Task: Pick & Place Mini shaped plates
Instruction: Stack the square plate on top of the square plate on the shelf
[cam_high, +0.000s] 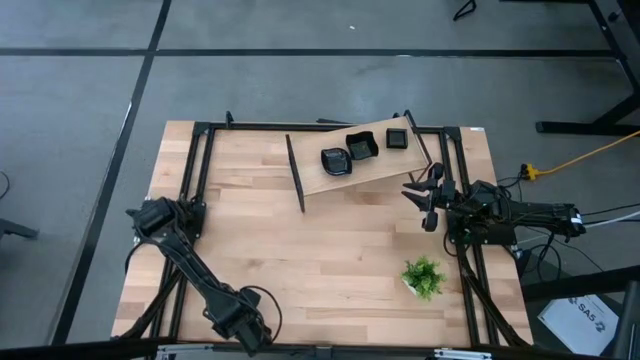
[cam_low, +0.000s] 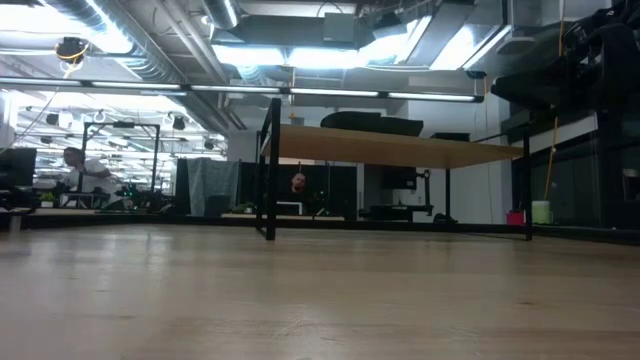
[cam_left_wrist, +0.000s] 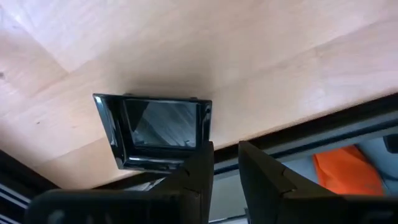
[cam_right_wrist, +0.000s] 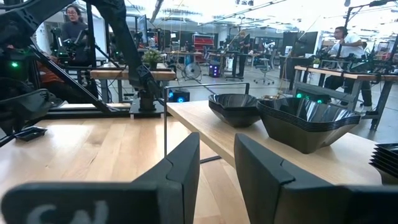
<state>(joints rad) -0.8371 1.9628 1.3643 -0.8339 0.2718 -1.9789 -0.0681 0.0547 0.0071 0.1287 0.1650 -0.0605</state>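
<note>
A square glossy black dish (cam_left_wrist: 155, 127) lies flat on the table by its near edge; it also shows as the small dish (cam_right_wrist: 28, 132) beside the left arm. My left gripper (cam_left_wrist: 225, 149) hovers over it near the table's near-left corner (cam_high: 243, 328), open by a narrow gap, with the dish beside one finger, not between the two. Three stacks of black dishes (cam_high: 335, 160) (cam_high: 360, 145) (cam_high: 398, 138) sit on a raised wooden shelf (cam_high: 320, 182). My right gripper (cam_high: 422, 200) (cam_right_wrist: 216, 146) waits level just right of the shelf, open by a narrow gap, holding nothing. My left gripper has one finger (cam_left_wrist: 196, 165) in front of the square dish's rim corner (cam_left_wrist: 202, 140). I cannot tell whether it touches the rim. The dish lies flat on the table.
The shelf stands on thin black legs (cam_low: 268, 170) over the table's far middle. A small green potted plant (cam_high: 424, 277) stands near the right edge. A black frame (cam_high: 200, 150) runs round the table. Bare wood lies across the middle (cam_high: 320, 250). People sit in the room behind.
</note>
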